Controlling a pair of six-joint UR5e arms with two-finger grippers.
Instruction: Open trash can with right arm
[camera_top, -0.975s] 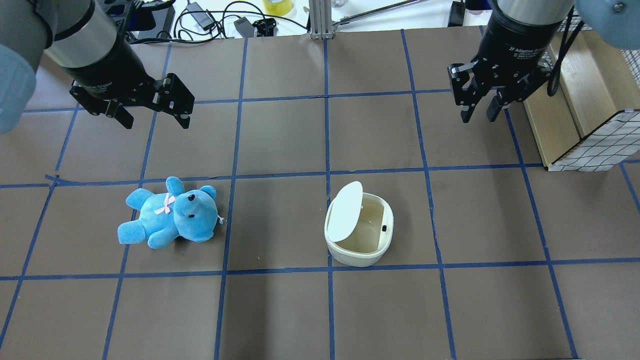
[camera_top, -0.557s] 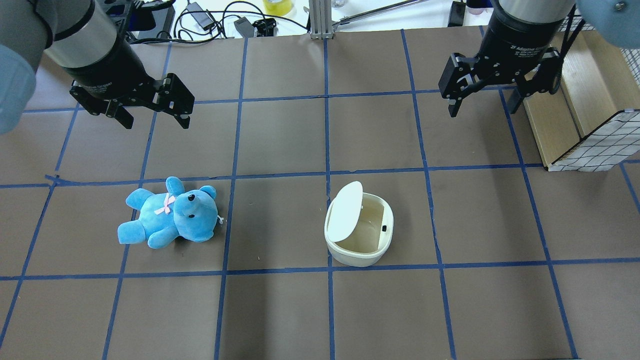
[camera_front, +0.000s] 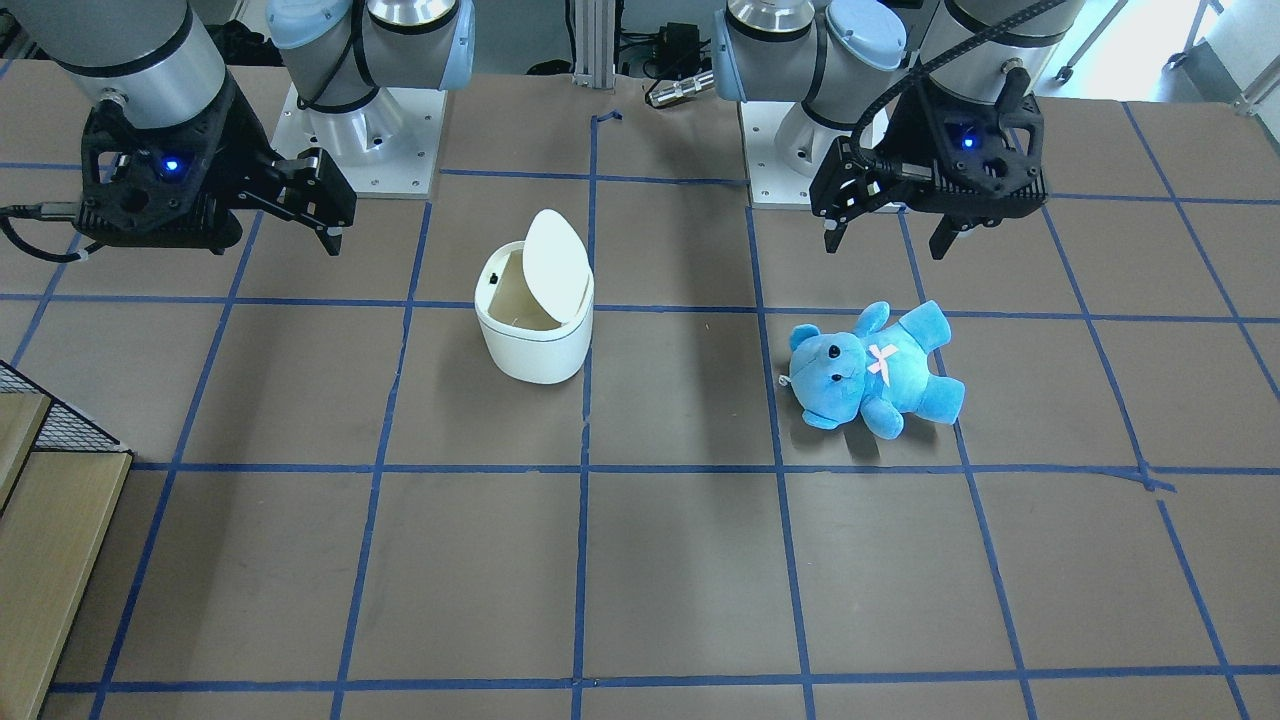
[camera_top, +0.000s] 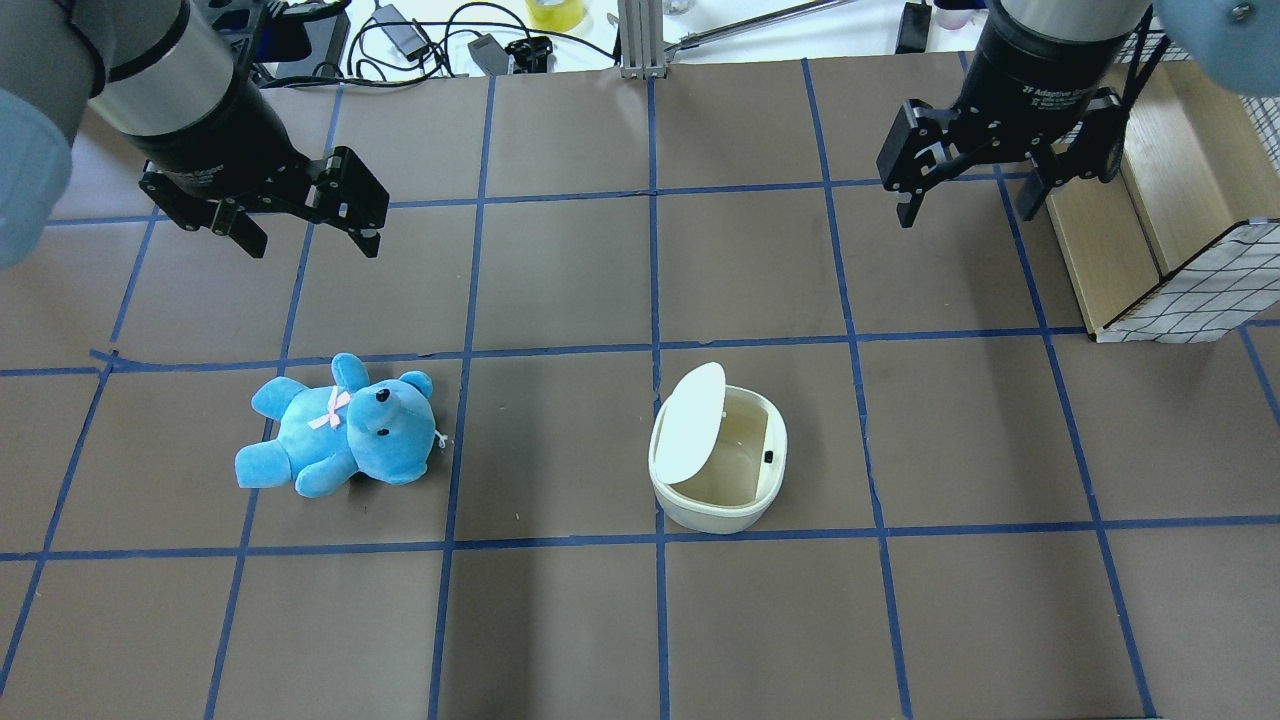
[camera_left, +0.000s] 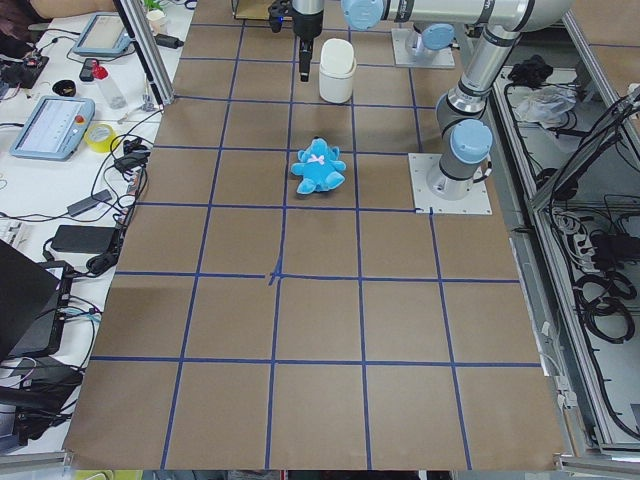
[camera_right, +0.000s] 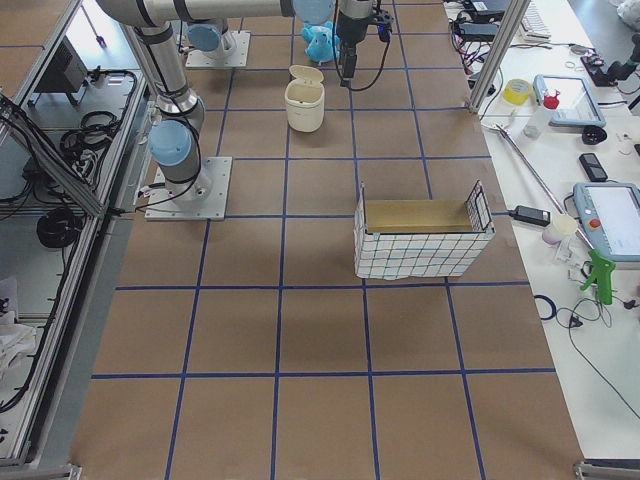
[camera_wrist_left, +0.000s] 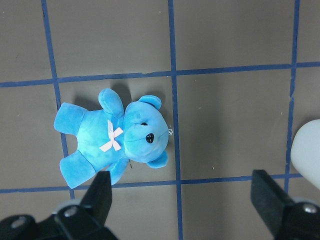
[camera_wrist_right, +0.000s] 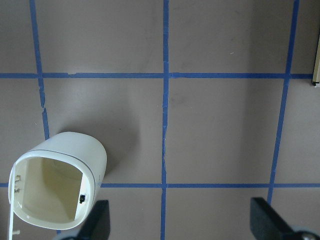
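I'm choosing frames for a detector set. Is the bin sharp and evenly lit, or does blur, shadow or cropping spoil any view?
Overhead: bin sharp, evenly lit, soft shadows only; blue joint caps at the corners are blurred. Front-facing: crisp, faint shadow beside it. Right wrist: bin sharp, crowded into the lower-left corner; right gripper shows as dark, soft-edged fingers. Side views: bin tiny.

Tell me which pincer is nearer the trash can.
Right. The right pincer hangs above the table, off to the right of the trash can. The left pincer hangs farther away on the other side, up near the blue teddy.
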